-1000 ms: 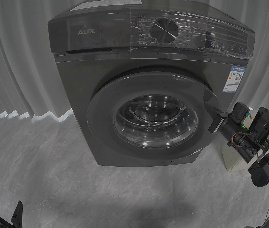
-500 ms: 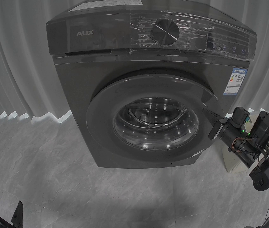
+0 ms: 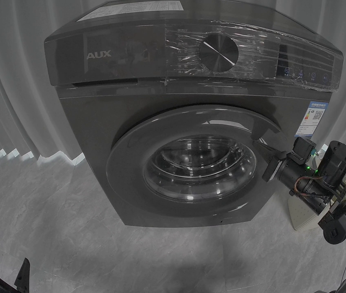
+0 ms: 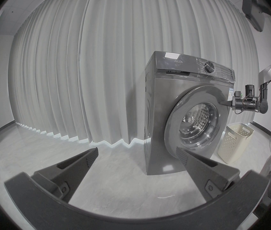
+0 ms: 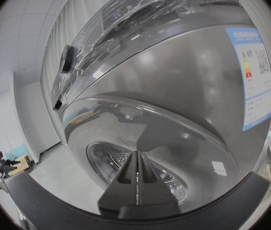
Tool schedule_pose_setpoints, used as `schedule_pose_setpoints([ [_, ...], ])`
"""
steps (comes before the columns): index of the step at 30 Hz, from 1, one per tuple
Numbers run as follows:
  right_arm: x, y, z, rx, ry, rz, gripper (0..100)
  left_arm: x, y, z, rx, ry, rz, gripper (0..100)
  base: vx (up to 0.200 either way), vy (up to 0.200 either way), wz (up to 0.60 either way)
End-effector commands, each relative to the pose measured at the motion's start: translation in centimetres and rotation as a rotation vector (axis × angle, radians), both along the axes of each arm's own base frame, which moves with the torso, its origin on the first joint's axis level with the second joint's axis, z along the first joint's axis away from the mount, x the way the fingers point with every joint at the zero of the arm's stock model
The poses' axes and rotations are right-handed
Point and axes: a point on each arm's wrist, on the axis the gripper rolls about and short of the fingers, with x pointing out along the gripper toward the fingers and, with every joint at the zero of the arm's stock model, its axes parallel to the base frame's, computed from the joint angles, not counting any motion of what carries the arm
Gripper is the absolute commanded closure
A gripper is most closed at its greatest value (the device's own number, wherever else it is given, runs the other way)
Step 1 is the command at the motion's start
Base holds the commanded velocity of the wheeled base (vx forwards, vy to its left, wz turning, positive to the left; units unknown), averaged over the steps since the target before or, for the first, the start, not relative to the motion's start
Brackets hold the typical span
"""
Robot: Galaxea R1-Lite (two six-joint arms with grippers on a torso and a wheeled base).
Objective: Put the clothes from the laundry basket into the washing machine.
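Observation:
The grey front-loading washing machine (image 3: 140,102) stands before me, its round glass door (image 3: 193,167) closed against the front. My right gripper (image 3: 260,143) is shut, and its tips rest at the door's right rim, level with the middle of the door. The right wrist view has the same shut gripper (image 5: 137,152) pointing at the door's curved rim (image 5: 180,128). Low at my left, my left gripper (image 3: 9,254) hangs open over the floor, holding nothing. The cream laundry basket (image 4: 236,141) stands on the floor right of the machine; its walls hide what is inside.
Pleated white curtains (image 3: 18,62) hang behind and beside the machine. Grey tiled floor (image 3: 99,245) lies open in front of it. In the head view the basket (image 3: 303,218) sits partly behind my right arm.
The head view has closed in on the machine, which now looks larger. My right gripper has stayed shut at the door's right rim. The left gripper has stayed open.

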Motion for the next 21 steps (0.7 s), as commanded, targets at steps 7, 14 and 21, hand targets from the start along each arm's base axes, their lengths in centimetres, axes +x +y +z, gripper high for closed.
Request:
schedule_pose_setpoints([
  [7, -0.1, -0.1, 0.6, 0.017, -0.032, -0.015, 100, 0.0, 0.0, -0.5, 0.000, 0.002, 0.000, 0, 0.000, 0.000, 0.00],
  [14, -4.0, -0.2, -0.6, -0.063, 0.018, 0.047, 100, 0.0, 0.0, -0.5, -0.003, 0.002, 0.000, 0, 0.000, 0.000, 0.00],
  [21, -9.4, -2.4, -1.0, -0.109, 0.043, 0.076, 100, 0.0, 0.0, -0.5, -0.003, 0.002, 0.000, 0, 0.000, 0.000, 0.00],
])
